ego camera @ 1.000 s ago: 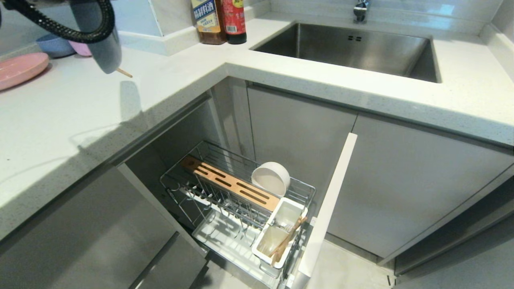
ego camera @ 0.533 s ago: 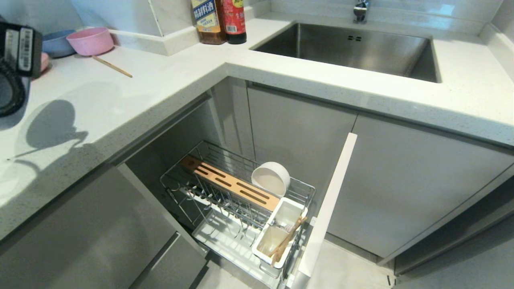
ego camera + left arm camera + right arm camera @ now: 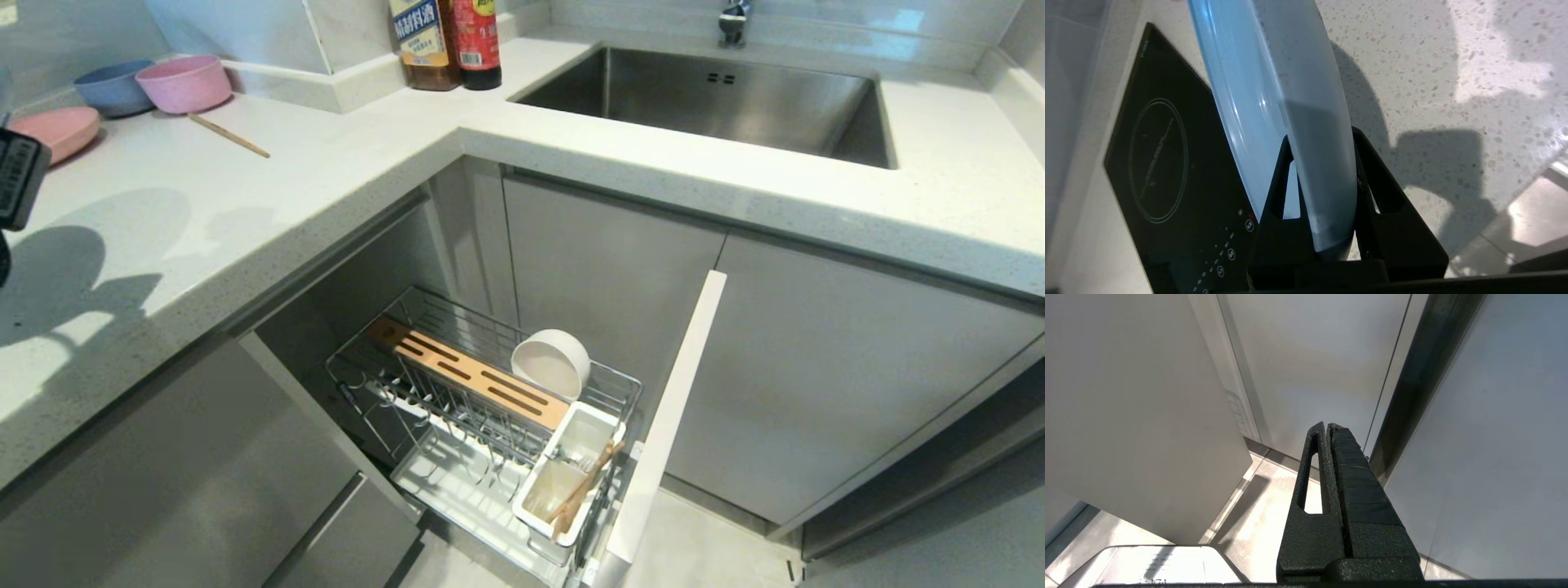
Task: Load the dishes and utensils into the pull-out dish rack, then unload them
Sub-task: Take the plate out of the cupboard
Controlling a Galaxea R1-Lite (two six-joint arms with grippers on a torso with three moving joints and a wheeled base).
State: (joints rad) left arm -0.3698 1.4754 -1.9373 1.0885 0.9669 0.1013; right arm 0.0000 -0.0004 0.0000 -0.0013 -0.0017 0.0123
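The left gripper was clamped on the rim of the pale blue plate, its black fingers pressed on either face, holding it edge-on above the speckled white worktop beside a black glass induction hob. In the head view only a dark part of that arm showed at the worktop's left edge.

At the back left corner sat a pink plate, a small blue bowl and a pink bowl, with one wooden chopstick lying just beside them. Two sauce bottles stood near the steel sink.

Below, the chrome wire dish rack stood pulled out, the matte cream bowl tipped against its slotted wooden strip, and chopsticks leaning in the white utensil cup.

The right gripper hung low beside pale cabinet fronts, fingers pressed together on nothing.
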